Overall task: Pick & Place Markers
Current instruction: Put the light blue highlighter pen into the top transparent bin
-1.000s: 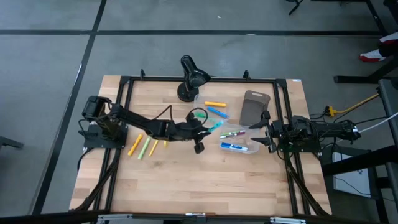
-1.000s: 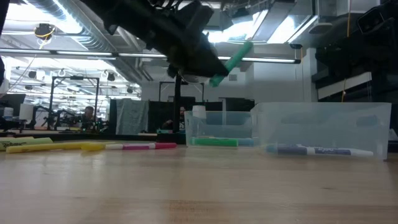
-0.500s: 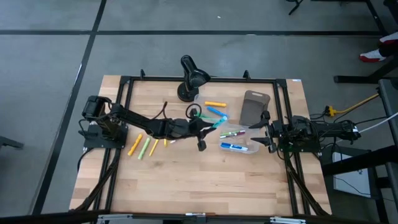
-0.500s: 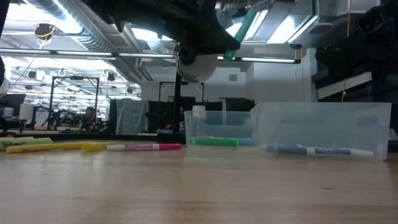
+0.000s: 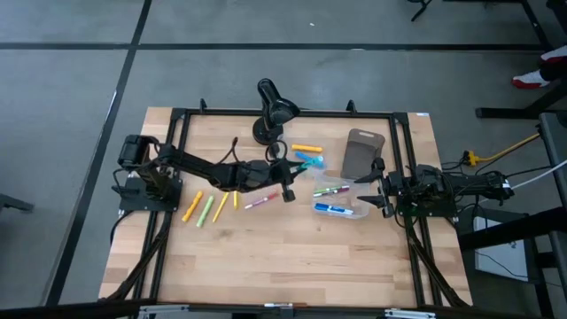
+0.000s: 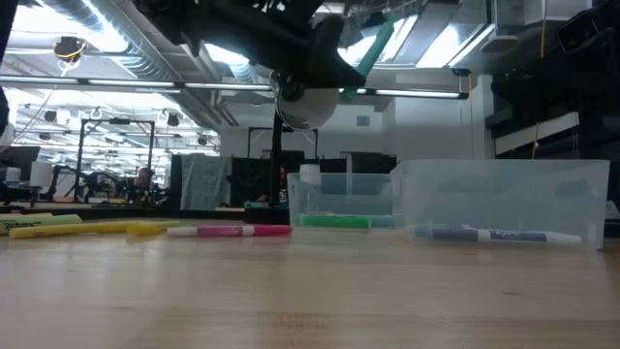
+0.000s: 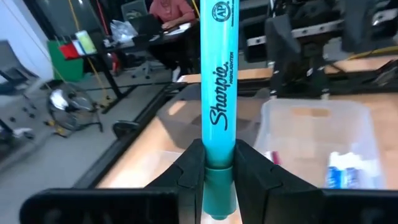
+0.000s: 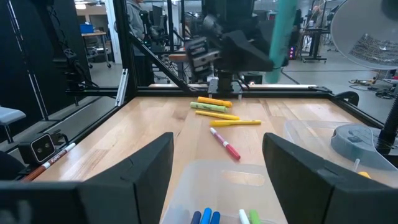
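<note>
My left gripper (image 5: 291, 174) hangs high above the table's middle, shut on a teal marker (image 5: 306, 163) beside the far clear bin (image 5: 285, 142); in the low view that marker (image 6: 376, 47) slants upward. Orange (image 5: 192, 206), green (image 5: 205, 211), two yellow (image 5: 219, 209) and a pink marker (image 5: 260, 202) lie flat on the wood left of centre. The far bin holds orange and blue markers. The near bin (image 5: 350, 213) holds green-pink and blue ones (image 5: 333, 209). My right gripper (image 5: 376, 191) waits open at the table's right side. My left gripper pinches the teal marker between its two fingers (image 7: 193, 171), near the darker end (image 7: 219, 180). The marker lies along the fingers, and its long printed barrel (image 7: 219, 81) sticks out past the fingertips. It is lifted clear of the table and tilted, its free end higher.
A grey-brown tray (image 5: 362, 151) lies at the far right. A black lamp (image 5: 271, 111) stands on its round foot at the far edge, just behind the far bin. A black frame rail (image 5: 283, 112) borders the table. Bare wood covers the near half.
My left gripper has carried the teal marker up and toward the table's far edge, nearer the far bin. The marker has tipped steeper, its free end rising. The right arm has kept still.
</note>
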